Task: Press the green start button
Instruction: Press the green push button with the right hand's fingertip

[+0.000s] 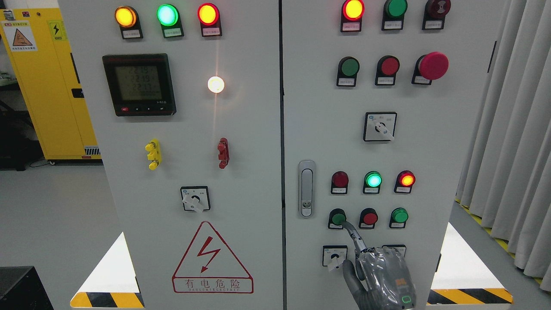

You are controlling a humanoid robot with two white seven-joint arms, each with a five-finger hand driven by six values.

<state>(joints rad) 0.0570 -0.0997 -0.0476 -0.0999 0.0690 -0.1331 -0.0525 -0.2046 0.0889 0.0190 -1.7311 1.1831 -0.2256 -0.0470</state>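
The green start button (337, 216) is the leftmost of three push buttons low on the right cabinet door (439, 142). My right hand (355, 244) comes up from the bottom edge in a grey glove. Its index finger (351, 232) is stretched out and its tip touches the lower right rim of the green button. The other fingers are curled in and the thumb (348, 273) lies alongside; the hand holds nothing. The left hand is out of view.
A red button (369, 217) and a second green button (399, 215) sit right of the target, under three indicator lamps (373, 179). A rotary switch (335, 256) is just left of the hand, and a door latch (306, 188) left of the buttons. A red mushroom stop button (432, 66) sits higher up.
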